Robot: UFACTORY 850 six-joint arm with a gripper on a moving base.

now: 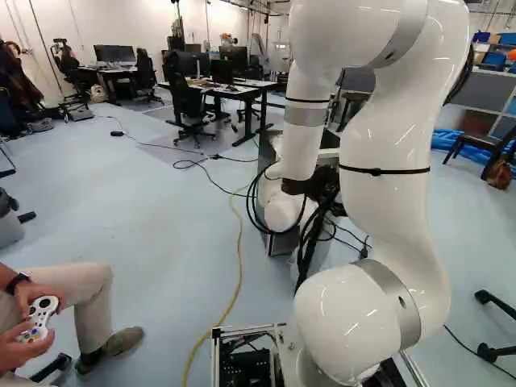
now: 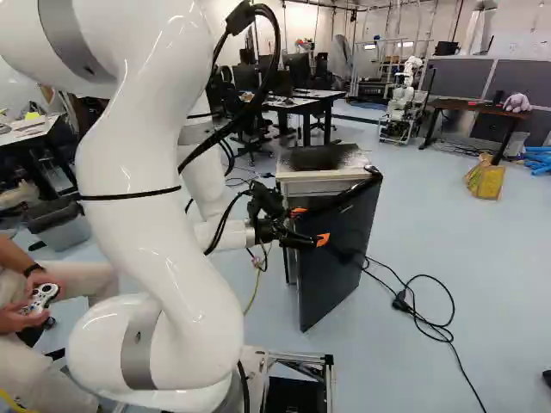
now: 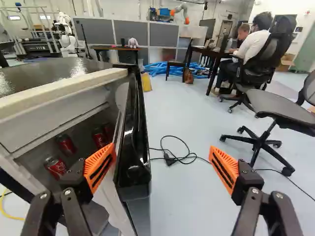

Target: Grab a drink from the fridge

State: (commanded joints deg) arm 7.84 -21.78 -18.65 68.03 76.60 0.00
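Pale floor [image 2: 430, 224] all round; your white arm [image 2: 164, 249] arches up, then drops to a wrist lying approx. level, aimed twd 3 o'clock in the R base view. Fridge [image 2: 323, 176] has its door [image 3: 133, 162] ajar, edge at approx. 11 o'clock betw. the fingers, nearer the fridge-side one; contact unclear. Gripper [image 3: 161, 149] fingers wide apart, nothing clamped. Red cans [image 3: 55, 168] sit inside at approx. 9 o'clock, long axes unclear; you'll prob. need to clear the door 1st.
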